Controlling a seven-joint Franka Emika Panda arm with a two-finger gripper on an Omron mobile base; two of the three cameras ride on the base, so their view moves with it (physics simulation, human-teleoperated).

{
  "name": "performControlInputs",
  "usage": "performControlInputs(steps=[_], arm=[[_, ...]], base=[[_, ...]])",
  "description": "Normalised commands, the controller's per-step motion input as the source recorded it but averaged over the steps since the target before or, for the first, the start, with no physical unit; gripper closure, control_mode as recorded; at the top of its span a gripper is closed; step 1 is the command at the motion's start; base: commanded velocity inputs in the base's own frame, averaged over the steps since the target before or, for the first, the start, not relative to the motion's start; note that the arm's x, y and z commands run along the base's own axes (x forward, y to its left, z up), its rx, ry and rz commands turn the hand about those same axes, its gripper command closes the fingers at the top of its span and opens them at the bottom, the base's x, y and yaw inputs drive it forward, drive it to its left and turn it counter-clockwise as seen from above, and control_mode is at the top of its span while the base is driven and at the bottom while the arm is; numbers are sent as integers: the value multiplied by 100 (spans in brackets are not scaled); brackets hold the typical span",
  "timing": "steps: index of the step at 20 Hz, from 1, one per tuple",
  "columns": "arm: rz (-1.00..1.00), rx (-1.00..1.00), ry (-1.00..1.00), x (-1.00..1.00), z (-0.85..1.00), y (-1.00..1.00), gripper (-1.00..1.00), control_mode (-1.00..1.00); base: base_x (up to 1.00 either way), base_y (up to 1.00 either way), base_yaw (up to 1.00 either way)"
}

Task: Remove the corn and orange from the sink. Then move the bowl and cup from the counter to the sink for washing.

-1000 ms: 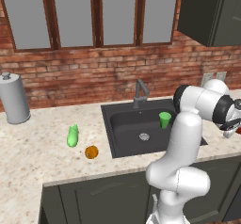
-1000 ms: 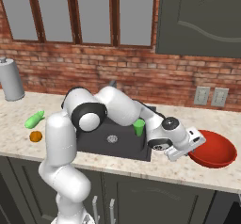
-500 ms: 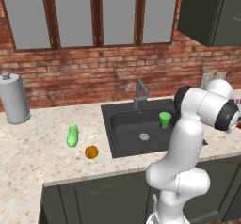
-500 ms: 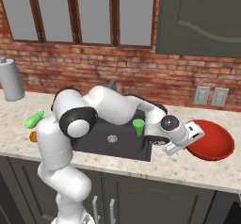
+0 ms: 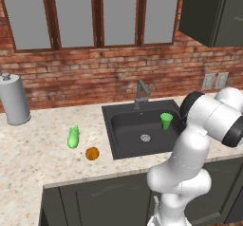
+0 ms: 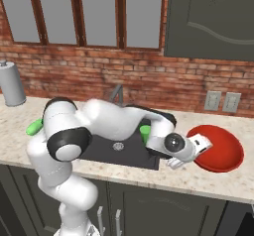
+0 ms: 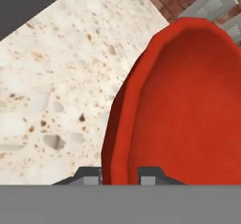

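A speckled stone counter runs under a brick wall, with a dark sink set into it. The corn and orange lie on the counter left of the sink. The green cup stands in the basin. To the right, the gripper is pinched onto the near rim of the red bowl, one finger inside, one outside.

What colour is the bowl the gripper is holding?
Red; the bowl shows best in the hand view.
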Motion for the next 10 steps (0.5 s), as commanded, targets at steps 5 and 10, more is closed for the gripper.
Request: performControlInputs(steps=[5, 10], arm=[[14, 0, 1, -14, 35, 23, 100, -100], [16, -3, 4, -17, 36, 17, 100, -100]], base=[[0, 0, 0], [0, 0, 0]])
